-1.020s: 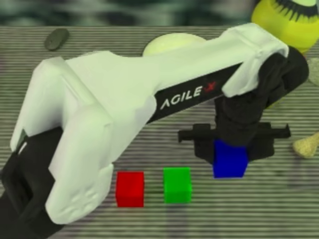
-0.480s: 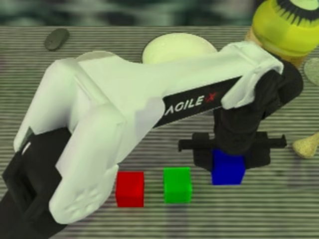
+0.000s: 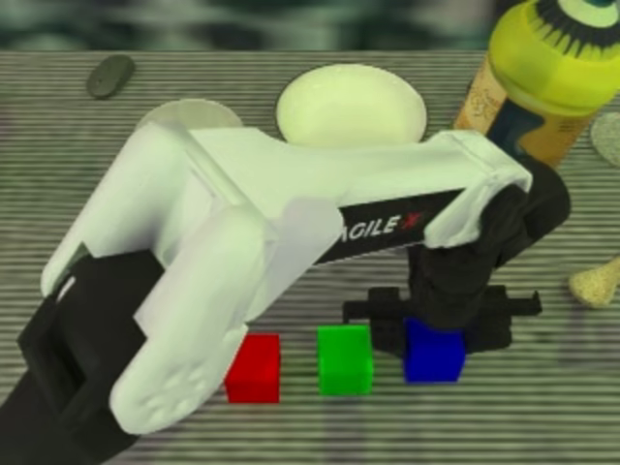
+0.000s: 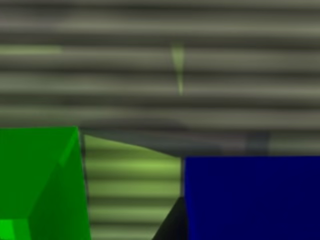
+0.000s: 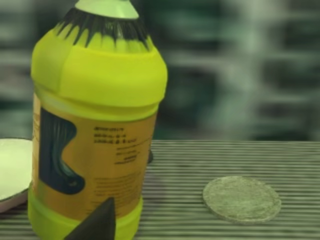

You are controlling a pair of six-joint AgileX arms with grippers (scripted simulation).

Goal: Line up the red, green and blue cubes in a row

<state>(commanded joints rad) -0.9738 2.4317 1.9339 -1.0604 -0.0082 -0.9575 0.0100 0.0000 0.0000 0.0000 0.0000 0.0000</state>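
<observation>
Blue cube [image 3: 433,355] held in the left gripper [image 3: 434,334].
It is clamped between the jaws, just right of the green cube [image 3: 345,359] and red cube [image 3: 253,368].

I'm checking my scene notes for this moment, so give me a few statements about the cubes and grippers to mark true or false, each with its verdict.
1. The left gripper is at the blue cube. True.
2. The green cube lies between the red cube and the blue one. True.
3. The blue cube touches the green cube. False: the left wrist view shows striped table between them.
4. The red cube sits in the white bowl. False: it lies on the table, well in front of the bowl.
5. A yellow bottle stands at the table's far right. True.
</observation>
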